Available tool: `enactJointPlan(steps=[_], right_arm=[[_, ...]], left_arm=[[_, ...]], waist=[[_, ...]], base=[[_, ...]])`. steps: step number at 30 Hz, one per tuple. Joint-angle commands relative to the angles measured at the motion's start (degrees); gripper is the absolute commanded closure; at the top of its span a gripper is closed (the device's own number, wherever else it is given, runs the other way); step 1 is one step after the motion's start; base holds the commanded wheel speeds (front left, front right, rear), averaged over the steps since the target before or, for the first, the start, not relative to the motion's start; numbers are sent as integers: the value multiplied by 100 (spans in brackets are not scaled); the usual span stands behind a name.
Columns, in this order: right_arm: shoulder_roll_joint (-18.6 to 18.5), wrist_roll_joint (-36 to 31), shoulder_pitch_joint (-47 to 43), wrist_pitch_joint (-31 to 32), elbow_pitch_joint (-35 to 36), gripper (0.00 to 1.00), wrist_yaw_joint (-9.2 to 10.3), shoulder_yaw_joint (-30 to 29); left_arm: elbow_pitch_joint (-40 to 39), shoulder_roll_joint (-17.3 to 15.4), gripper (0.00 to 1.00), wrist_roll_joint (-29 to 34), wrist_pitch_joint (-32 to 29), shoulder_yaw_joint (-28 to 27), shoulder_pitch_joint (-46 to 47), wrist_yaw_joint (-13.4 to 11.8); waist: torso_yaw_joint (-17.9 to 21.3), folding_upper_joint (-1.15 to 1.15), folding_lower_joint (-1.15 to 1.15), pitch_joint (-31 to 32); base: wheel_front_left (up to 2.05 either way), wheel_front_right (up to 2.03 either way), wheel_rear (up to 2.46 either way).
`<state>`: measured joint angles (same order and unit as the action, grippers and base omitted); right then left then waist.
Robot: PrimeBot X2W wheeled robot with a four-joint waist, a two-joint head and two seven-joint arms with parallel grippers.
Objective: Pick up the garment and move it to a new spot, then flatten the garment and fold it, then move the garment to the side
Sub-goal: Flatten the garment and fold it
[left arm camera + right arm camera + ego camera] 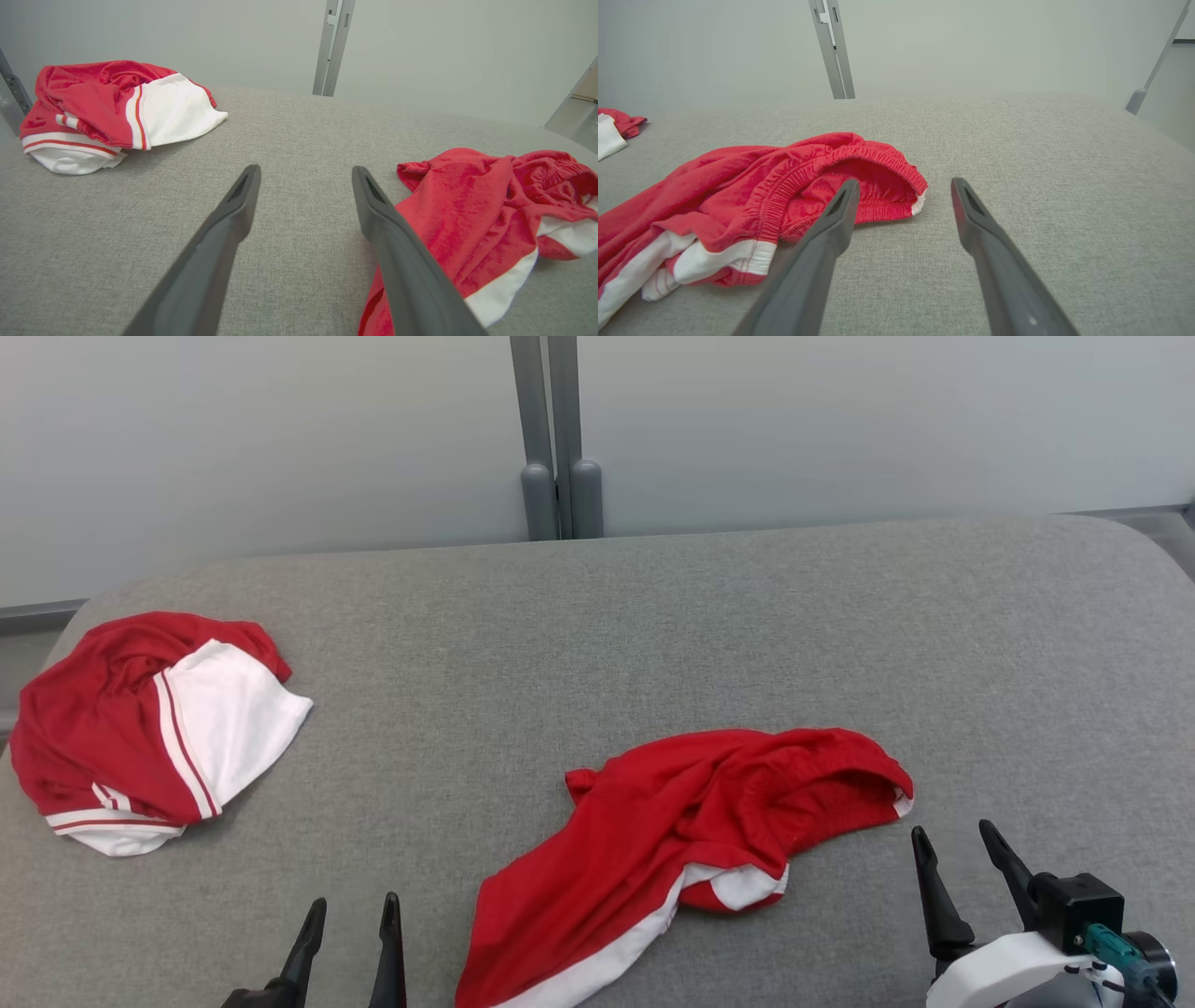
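On grey padded surface (653, 635), crumpled red garment (691, 831) lies front-centre between left gripper (355, 899) and right gripper (954, 828); both wide apart, empty, flanking it, likely poised for pickup; red-white bundle (149, 728) sits far left, well apart

The right gripper (904, 182) has its two long dark fingers spread wide above a grey woven fabric surface (1041, 163). A crumpled red cloth garment with white trim (738, 186) lies at the left, its gathered elastic waistband just behind one fingertip. A second red-and-white cloth heap (612, 128) lies well apart at the far left edge.
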<state>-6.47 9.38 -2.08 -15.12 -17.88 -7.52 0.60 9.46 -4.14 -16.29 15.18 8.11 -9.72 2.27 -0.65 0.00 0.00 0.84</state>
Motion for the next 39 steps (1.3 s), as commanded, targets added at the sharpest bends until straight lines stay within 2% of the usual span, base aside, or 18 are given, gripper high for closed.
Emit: enactJointPlan(steps=[1, 4, 14, 18, 21, 23, 26, 29, 31, 35, 39], right_arm=[[-22, -62, -58, -5, -19, 0, 6, 12], [-28, -108, -57, -5, -49, 0, 6, 67], [71, -49, -34, -5, -85, 0, 6, 229], [103, 221, 117, -5, 28, 0, 6, 445], [-71, 677, 227, -4, -122, 0, 6, 996], [-284, 1155, 378, 119, -228, 0, 9, 1505], [-705, 1831, 619, 745, -235, 0, 8, 2220], [-1045, 2436, 822, 1308, -124, 0, 4, 2724], [-1243, 2695, 948, 1601, -126, 0, 5, 2937], [-1427, 3066, 1128, 1924, -190, 0, 4, 3250], [-1516, 3200, 1314, 1945, -312, 0, 4, 3487]], left_arm=[[-38, 38, 0, 184, -6, -84, -106, 67], [-90, 56, 0, 475, -6, -327, -194, 150], [-151, 118, 0, 711, -5, -711, -237, 320], [32, 122, 0, 387, -5, -644, -308, 281], [202, 115, 0, 247, -81, -527, -225, 192], [143, 112, 0, 206, -492, -430, -178, 117], [-99, 92, 0, 134, -1468, -301, -265, 19], [-419, 97, 0, -144, -2397, -129, -440, 90], [-601, 103, 0, -265, -2801, -1, -527, 104], [-846, 106, 0, -453, -3394, 248, -717, 82], [-871, 107, 0, -537, -3706, 415, -759, 62]], waist=[[-96, 0, 0, 77], [-76, 0, 0, 80], [93, 0, 0, 60], [144, 0, 0, 68], [154, 0, 0, 87], [142, 0, 0, 104], [111, 0, 0, 105], [101, 0, 0, 76], [95, 0, 0, 45], [67, 0, 0, -16], [42, 0, 0, -82]], base=[[0, 0, 0], [0, 0, 0], [0, 0, 0], [0, 0, 0], [0, 0, 0], [0, 0, 0], [0, 0, 0], [0, 0, 0], [0, 0, 0], [0, 0, 0], [0, 0, 0]])
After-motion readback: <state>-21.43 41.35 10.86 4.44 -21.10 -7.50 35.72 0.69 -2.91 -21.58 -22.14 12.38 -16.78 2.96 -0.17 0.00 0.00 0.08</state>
